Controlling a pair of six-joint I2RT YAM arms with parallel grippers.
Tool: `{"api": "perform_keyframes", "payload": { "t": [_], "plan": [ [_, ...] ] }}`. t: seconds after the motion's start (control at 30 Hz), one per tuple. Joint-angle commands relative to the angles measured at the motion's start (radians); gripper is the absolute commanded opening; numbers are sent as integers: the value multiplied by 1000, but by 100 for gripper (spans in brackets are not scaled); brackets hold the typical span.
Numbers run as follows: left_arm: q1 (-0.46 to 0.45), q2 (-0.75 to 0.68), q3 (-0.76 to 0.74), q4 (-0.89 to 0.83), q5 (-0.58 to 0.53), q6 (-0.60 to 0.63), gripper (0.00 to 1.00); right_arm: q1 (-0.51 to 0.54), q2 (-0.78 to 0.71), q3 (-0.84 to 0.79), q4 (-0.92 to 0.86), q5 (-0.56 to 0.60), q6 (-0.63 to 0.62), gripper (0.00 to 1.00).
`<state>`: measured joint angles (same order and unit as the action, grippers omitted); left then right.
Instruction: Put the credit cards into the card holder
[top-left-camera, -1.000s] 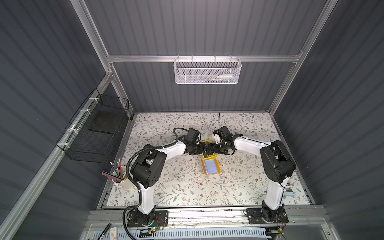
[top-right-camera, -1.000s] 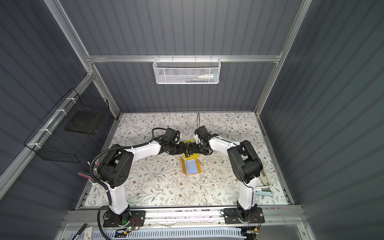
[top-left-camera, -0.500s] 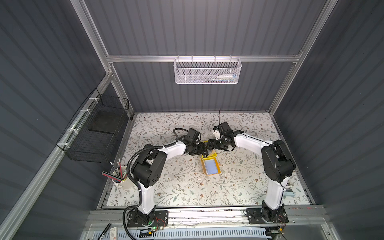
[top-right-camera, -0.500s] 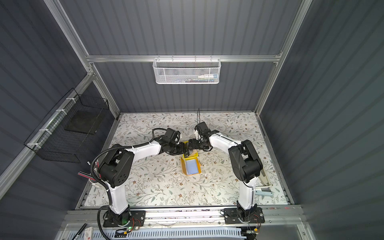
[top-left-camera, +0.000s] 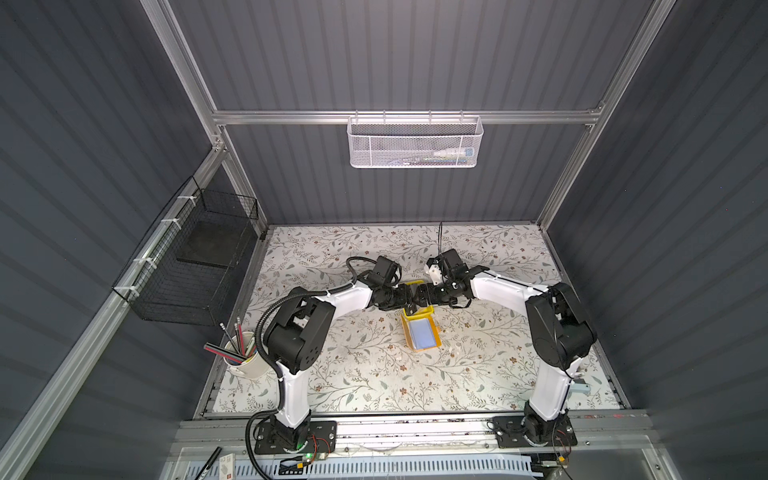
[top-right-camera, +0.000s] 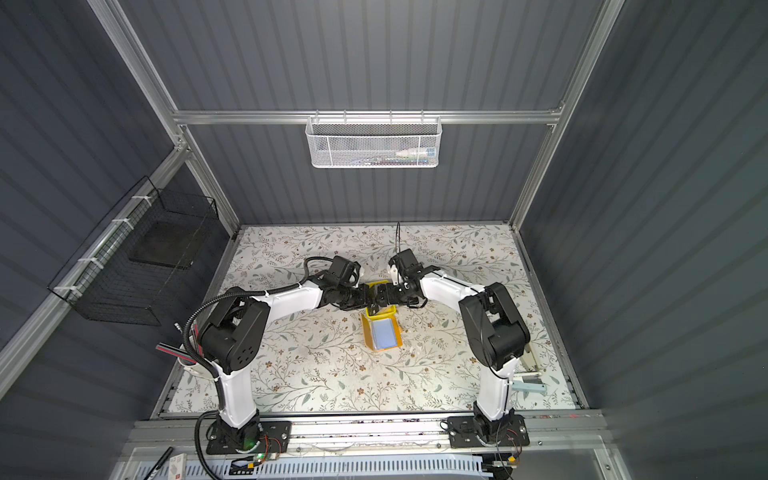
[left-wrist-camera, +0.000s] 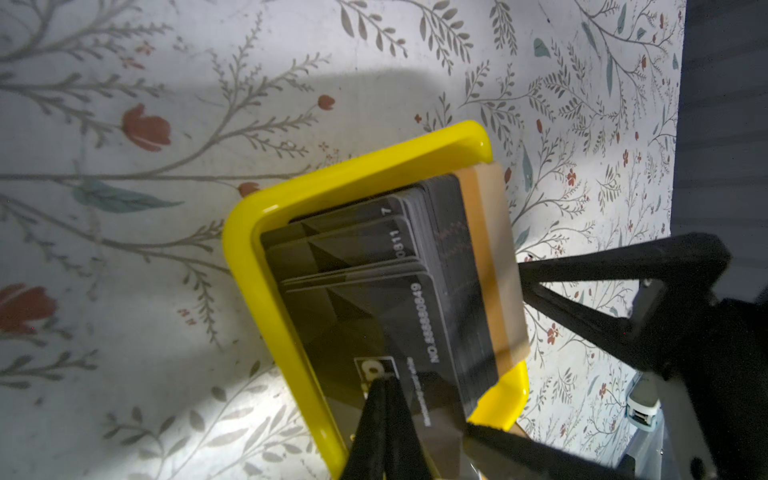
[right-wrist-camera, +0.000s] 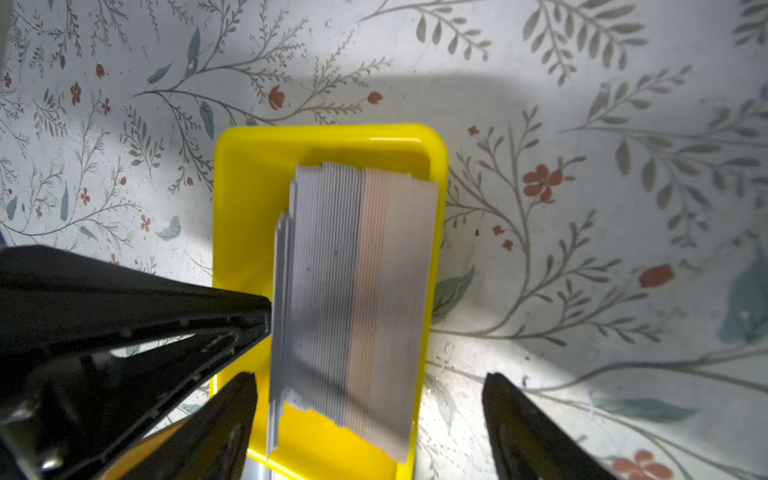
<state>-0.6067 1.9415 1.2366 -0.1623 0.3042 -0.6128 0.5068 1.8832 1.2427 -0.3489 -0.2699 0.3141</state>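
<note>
- Pressing clenched tips against the front card (left-wrist-camera: 374, 316), the left gripper (left-wrist-camera: 381, 390) likely levers it off the rest (no pinch confirmed).
- Right gripper (right-wrist-camera: 369, 378) stands spread wide, straddling the credit cards (right-wrist-camera: 353, 291) upright in the tray (right-wrist-camera: 249, 187), positioned to grasp.
- Card holder (top-left-camera: 422, 336) lies unfolded just beside the tray, ready for loading.

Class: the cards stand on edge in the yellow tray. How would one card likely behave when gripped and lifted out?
Probably stiff and light: the cards are thin yet stand straight. Smooth faces suggest slipping. Leaning loosely in the tray, neighbours may topple or fan out.
</note>
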Motion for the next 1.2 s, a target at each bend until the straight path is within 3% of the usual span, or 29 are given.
{"api": "perform_keyframes", "payload": {
  "t": [0.0,0.93,1.17],
  "plan": [
    [5,-10,-11,-27,-15,-2,4,15,6,-5,-6,-15,3,88],
    [5,-30,-63,-32,-33,16,0,-16,87,104,-35,30,-15,86],
    [5,15,-41,2,-3,2,7,-15,58,92,-35,28,-16,86]
  ]
}}
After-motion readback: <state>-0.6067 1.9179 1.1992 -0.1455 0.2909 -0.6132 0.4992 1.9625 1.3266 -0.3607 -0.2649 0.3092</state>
